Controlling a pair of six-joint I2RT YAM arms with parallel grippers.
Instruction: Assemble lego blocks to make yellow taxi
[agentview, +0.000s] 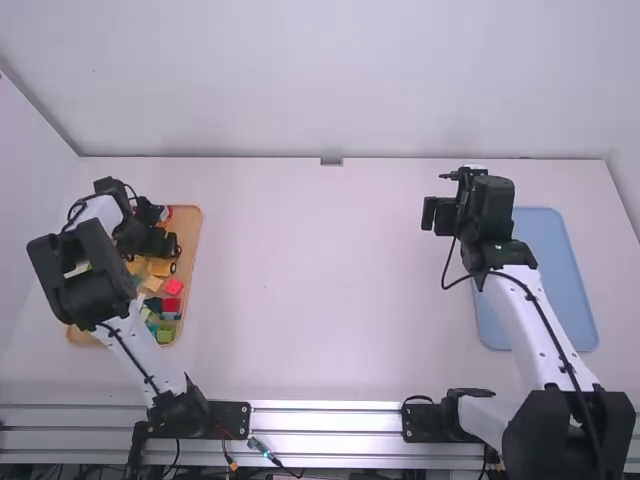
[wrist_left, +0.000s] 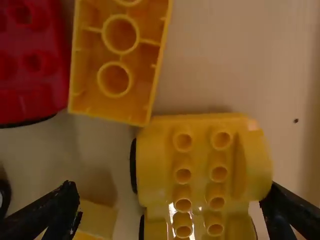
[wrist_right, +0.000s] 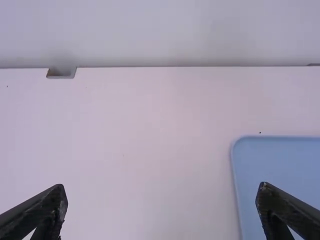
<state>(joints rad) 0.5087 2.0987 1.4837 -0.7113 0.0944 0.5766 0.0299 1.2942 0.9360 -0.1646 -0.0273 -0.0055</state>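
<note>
In the high view my left gripper (agentview: 160, 243) is low over the wooden tray (agentview: 190, 235) of bricks. The left wrist view has the open left gripper (wrist_left: 172, 212) around a yellow wheeled car base (wrist_left: 201, 160), one finger close to its right side and a gap on its left. A yellow brick (wrist_left: 120, 55) lies hollow side up against the base's end, beside a red wheeled piece (wrist_left: 30, 65). The right gripper (agentview: 437, 214) is above the table in the high view; in the right wrist view the right gripper (wrist_right: 162, 205) is open with nothing between its fingers.
A blue tray (agentview: 555, 270) lies on the right part of the table, partly behind the right arm. Red bricks (agentview: 172, 304), a green brick (agentview: 165, 335) and other loose pieces sit in the wooden tray's near half.
</note>
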